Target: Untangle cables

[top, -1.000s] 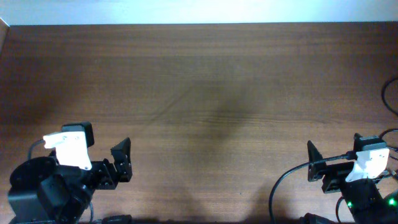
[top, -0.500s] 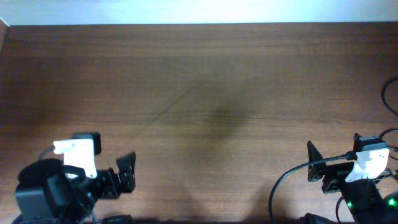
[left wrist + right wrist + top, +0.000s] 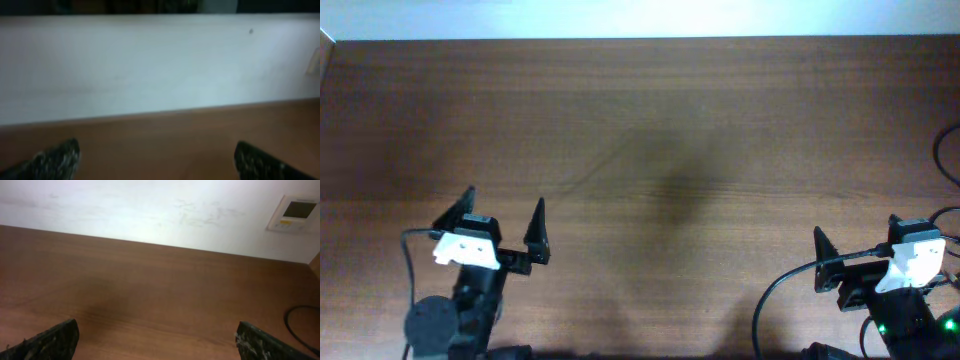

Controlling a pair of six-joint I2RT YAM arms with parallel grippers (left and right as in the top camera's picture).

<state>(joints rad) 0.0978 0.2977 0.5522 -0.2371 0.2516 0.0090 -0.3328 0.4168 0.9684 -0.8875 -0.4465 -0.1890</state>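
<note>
The thin black cables with plug ends are out of view in every frame. My left gripper (image 3: pixel 503 212) is open and empty at the front left of the table, fingers pointing toward the far edge; in the left wrist view (image 3: pixel 157 167) only bare wood lies between its fingertips. My right gripper (image 3: pixel 819 264) is at the front right, pointing toward the far edge. The right wrist view (image 3: pixel 157 345) shows its fingers wide apart with nothing between them.
The brown wooden table (image 3: pixel 670 130) ends at a white wall (image 3: pixel 150 205) on the far side. A thicker black arm wire curls at the right edge (image 3: pixel 945 150) and shows in the right wrist view (image 3: pixel 300 325). A small wall panel (image 3: pixel 295 212) hangs at the right.
My left arm has swung round from pointing right to pointing at the far edge, and its gripper has moved up. The right arm has not moved.
</note>
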